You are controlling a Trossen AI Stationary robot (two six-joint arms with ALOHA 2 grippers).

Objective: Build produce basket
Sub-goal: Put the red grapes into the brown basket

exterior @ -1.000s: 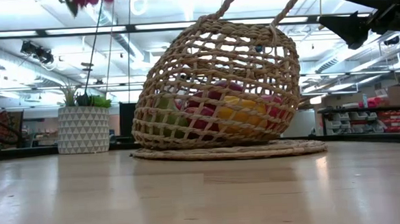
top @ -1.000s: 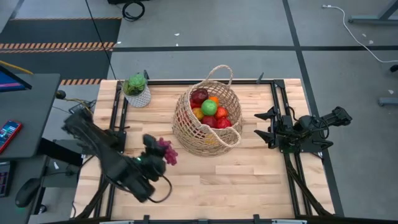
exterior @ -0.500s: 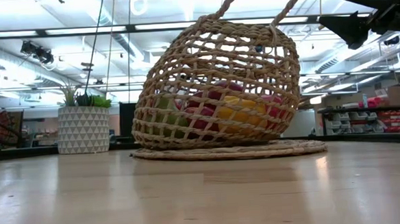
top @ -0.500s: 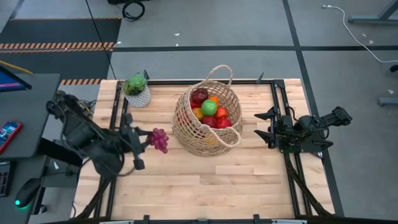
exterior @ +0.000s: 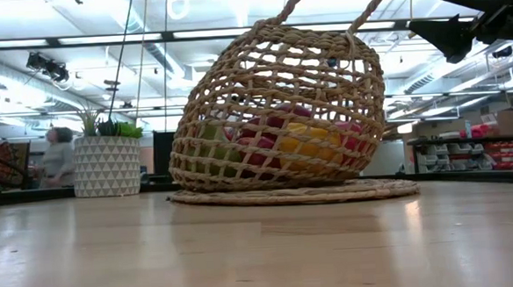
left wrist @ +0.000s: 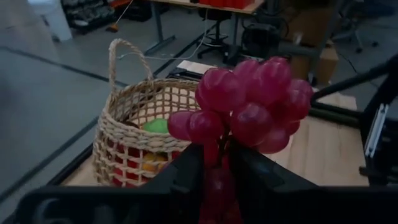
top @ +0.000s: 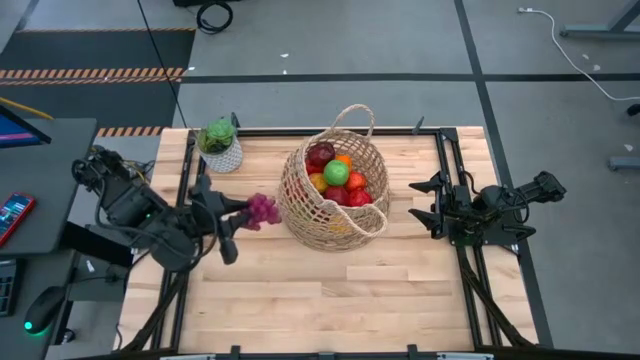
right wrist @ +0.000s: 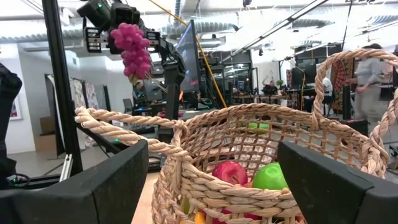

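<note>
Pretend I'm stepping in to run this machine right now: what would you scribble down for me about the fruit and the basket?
Left end effector: shut on the grape bunch, held in the air just left of the basket.
Right end effector: open, empty, waiting at the table's right edge.
Basket: mid-table, leaning, with a red apple, a green apple, an orange and other red and yellow pieces inside.
Done: most produce is in.
Left: carry the grapes over the rim and let go. No other loose produce shows on the table.

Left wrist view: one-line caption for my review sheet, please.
Left gripper shut on a purple grape bunch, carried above the table toward the wicker basket already holding produce.
</note>
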